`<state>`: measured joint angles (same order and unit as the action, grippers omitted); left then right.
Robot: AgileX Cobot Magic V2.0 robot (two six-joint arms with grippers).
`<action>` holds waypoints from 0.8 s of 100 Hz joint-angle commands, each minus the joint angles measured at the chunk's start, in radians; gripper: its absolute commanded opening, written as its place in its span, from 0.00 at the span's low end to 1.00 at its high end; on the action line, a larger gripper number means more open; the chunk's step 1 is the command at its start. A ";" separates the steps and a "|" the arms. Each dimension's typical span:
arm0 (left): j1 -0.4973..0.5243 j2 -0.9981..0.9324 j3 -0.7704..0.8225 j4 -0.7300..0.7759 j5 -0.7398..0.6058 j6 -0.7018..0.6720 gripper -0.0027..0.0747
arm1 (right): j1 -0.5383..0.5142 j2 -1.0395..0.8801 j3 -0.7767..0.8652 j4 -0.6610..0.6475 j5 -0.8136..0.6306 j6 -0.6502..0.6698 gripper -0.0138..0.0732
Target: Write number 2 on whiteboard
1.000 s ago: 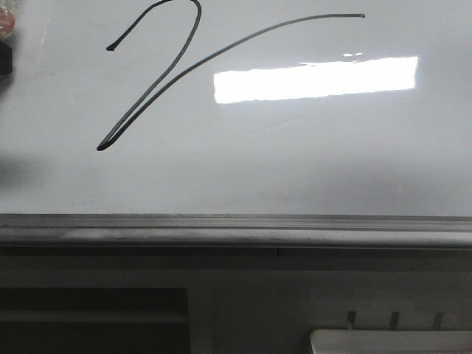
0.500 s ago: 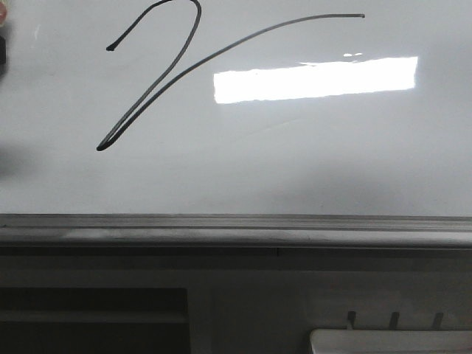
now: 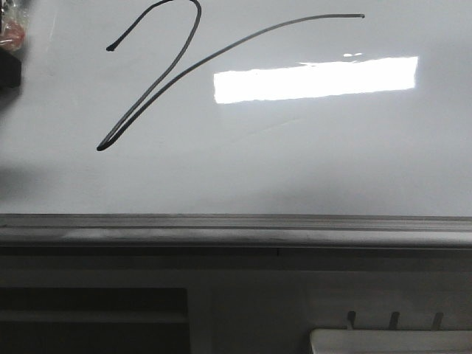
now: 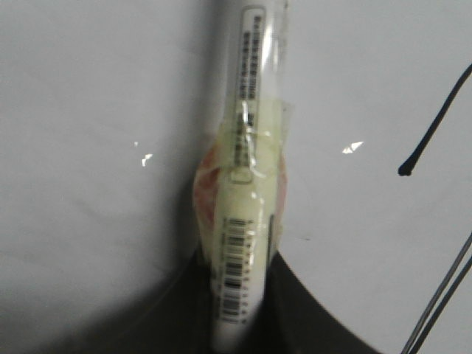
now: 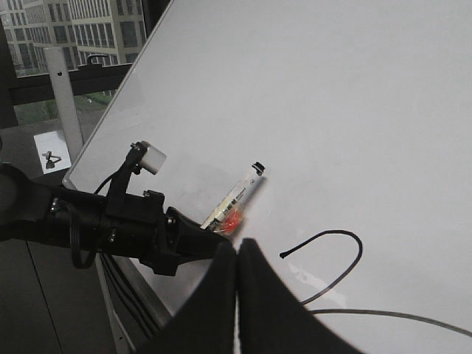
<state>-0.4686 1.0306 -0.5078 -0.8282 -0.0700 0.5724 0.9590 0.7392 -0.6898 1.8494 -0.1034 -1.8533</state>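
Observation:
The whiteboard (image 3: 310, 162) fills the front view, with a bright light reflection and a grey edge rail (image 3: 236, 228). A thin black number 2 (image 3: 166, 74) is drawn on it, with hooked top, sharp lower point and long curved tail. My left gripper (image 4: 237, 295) is shut on a white marker (image 4: 247, 184) wrapped in tape, its tip off the board, left of the 2's hook (image 4: 431, 136). It peeks in at the front view's top left (image 3: 11, 44). In the right wrist view my right gripper (image 5: 237, 254) is shut and empty, near the left gripper (image 5: 177, 236) and marker (image 5: 236, 195).
Below the rail are dark cabinet panels (image 3: 88, 317) and a pale tray edge (image 3: 391, 341) at the lower right. In the right wrist view the board's left edge (image 5: 110, 125) shows, with a window and buildings (image 5: 66, 29) beyond.
My left gripper with the marker has shifted slightly at the front view's top left edge, showing a little more now. The drawn 2 is unchanged.

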 commanded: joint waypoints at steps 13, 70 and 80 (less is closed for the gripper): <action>-0.002 0.034 -0.024 0.001 -0.041 -0.007 0.01 | -0.003 0.000 -0.026 0.013 0.041 -0.003 0.08; -0.002 0.070 -0.024 -0.001 -0.062 -0.007 0.02 | -0.003 0.000 -0.026 0.013 0.028 -0.003 0.08; -0.002 0.070 -0.024 -0.001 -0.068 -0.007 0.15 | -0.003 0.000 -0.026 0.013 0.028 -0.003 0.08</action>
<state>-0.4707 1.0793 -0.5157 -0.8226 -0.0864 0.5724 0.9590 0.7392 -0.6898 1.8476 -0.1010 -1.8533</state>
